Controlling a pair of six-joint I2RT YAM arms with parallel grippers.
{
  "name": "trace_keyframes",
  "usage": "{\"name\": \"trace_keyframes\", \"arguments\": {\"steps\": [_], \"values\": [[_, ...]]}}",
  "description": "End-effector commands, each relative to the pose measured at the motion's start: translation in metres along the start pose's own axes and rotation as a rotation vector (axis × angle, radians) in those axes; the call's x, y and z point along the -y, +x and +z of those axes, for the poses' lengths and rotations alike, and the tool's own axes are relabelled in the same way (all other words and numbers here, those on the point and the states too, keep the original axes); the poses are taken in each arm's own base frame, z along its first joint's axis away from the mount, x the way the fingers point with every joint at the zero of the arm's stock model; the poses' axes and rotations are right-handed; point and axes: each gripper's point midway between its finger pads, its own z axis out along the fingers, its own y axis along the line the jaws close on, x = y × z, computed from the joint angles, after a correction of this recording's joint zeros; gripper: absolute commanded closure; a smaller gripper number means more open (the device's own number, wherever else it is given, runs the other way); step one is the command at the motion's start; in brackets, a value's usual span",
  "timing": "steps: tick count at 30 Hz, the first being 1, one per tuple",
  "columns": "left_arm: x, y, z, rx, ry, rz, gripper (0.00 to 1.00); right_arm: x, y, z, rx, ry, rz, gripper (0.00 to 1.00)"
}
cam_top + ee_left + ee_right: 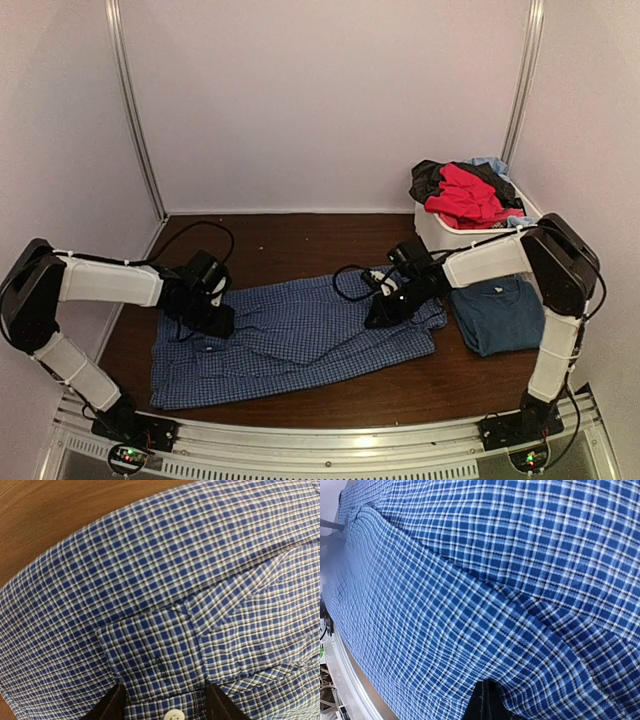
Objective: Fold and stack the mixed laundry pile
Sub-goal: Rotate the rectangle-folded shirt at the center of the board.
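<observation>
The checked shirt [290,345] is spread on the tabletop [300,235]. The left claw [167,707] is held open astride a buttoned band; the right claw [485,706] is pinched shut on the shirt's right edge. Both sides should be lifted evenly, with the fold kept square. 1 folded T-shirt [497,315] is laid to the right, and the pile [465,195] is heaped in the far bin [436,236]. No writing can be read.

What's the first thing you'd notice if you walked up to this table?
A big blue-and-white checked shirt spread flat in the middle of the table, with the left tool on its left part and the right tool at its right edge. Then the bright red clothes heaped in the white bin at the back right.
</observation>
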Motion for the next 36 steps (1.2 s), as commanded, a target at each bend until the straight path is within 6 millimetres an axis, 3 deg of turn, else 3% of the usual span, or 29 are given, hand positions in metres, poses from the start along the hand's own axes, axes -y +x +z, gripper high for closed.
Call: {"name": "trace_keyframes", "arguments": {"steps": [1,3,6,7,9,12,14,17,21,26,29,32,36], "values": [[-0.03,-0.006,-0.023,0.072,-0.082,-0.086,0.43,0.01,-0.03,0.033,-0.016,0.085,-0.075,1.0],[-0.045,-0.018,-0.041,0.13,-0.13,-0.125,0.39,0.013,-0.054,0.043,-0.014,0.119,-0.106,1.0],[-0.065,-0.039,-0.07,0.243,-0.108,-0.217,0.12,0.024,-0.105,0.049,0.022,0.235,-0.186,1.0],[-0.072,-0.047,-0.078,0.285,-0.087,-0.242,0.04,0.023,-0.131,0.042,0.044,0.276,-0.205,1.0],[-0.07,-0.065,-0.094,0.372,-0.026,-0.246,0.02,0.025,-0.169,0.025,0.096,0.323,-0.218,1.0],[-0.06,-0.086,-0.11,0.427,0.028,-0.199,0.02,0.005,-0.201,-0.012,0.196,0.308,-0.24,0.98],[-0.053,-0.092,-0.107,0.39,0.045,-0.153,0.02,-0.016,-0.199,-0.029,0.231,0.24,-0.255,0.97],[-0.042,-0.096,-0.09,0.327,0.081,-0.099,0.02,-0.029,-0.171,-0.038,0.214,0.162,-0.234,0.96],[-0.023,-0.097,-0.066,0.228,0.122,-0.042,0.02,-0.025,-0.119,-0.027,0.142,0.132,-0.184,0.96],[-0.02,-0.081,-0.031,0.12,0.09,-0.049,0.02,-0.005,-0.08,0.002,0.077,0.13,-0.113,0.99],[-0.021,-0.074,-0.024,0.1,0.087,-0.069,0.03,0.015,-0.076,0.021,0.047,0.174,-0.092,1.0],[-0.028,-0.075,-0.03,0.13,0.054,-0.085,0.02,0.044,-0.08,0.036,0.009,0.248,-0.08,1.0],[-0.037,-0.077,-0.039,0.149,0.023,-0.099,0.02,0.099,-0.112,0.037,-0.007,0.459,-0.12,1.0]]}}
